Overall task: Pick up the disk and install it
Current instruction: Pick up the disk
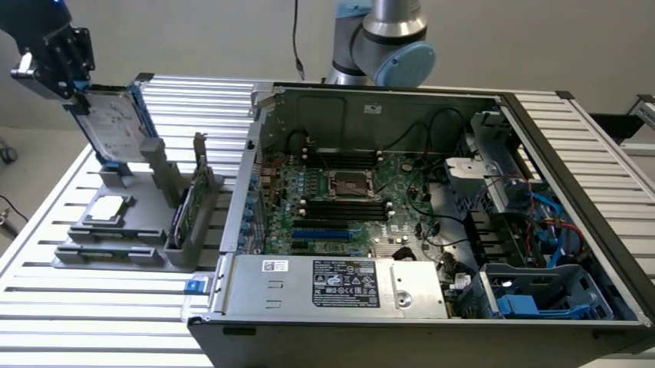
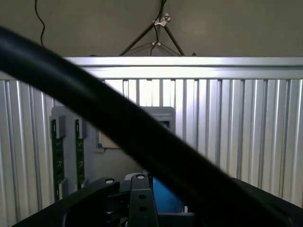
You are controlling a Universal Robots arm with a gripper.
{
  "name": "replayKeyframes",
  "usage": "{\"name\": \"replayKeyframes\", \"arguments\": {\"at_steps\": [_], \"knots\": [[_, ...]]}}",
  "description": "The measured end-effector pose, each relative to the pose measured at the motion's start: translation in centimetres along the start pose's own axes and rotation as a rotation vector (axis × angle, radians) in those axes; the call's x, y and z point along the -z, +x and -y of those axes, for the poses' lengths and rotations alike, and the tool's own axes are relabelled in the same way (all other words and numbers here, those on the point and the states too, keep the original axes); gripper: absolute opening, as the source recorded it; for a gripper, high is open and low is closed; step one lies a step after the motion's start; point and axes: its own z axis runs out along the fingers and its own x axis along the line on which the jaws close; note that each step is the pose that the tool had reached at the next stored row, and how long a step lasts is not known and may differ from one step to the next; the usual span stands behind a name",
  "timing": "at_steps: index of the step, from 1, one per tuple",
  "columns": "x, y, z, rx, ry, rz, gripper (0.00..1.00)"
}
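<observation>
Holds the disk (image 1: 115,126) by its top edge in the closed gripper (image 1: 74,86), over 1 end of the grey holder (image 1: 146,230). Has it upright, slightly tilted, lower edge at the holder's end slot; cannot tell whether touching. Shows 1 small silver chip (image 1: 107,208) flat in the holder, a green circuit card (image 1: 182,215) on edge at the holder's side nearest the open computer case (image 1: 409,107).

Soft, even light fills the exterior view; the inside of the computer case (image 1: 379,115) lies in mild shadow. In the wrist view, glare whitens several rails of the slatted table (image 2: 189,71).
</observation>
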Motion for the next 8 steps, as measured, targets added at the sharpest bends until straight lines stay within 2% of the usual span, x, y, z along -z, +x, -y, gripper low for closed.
{"name": "replayKeyframes", "arguments": {"at_steps": [8], "knots": [[3.64,0.4,0.41,0.0,0.0,0.0,0.33]]}}
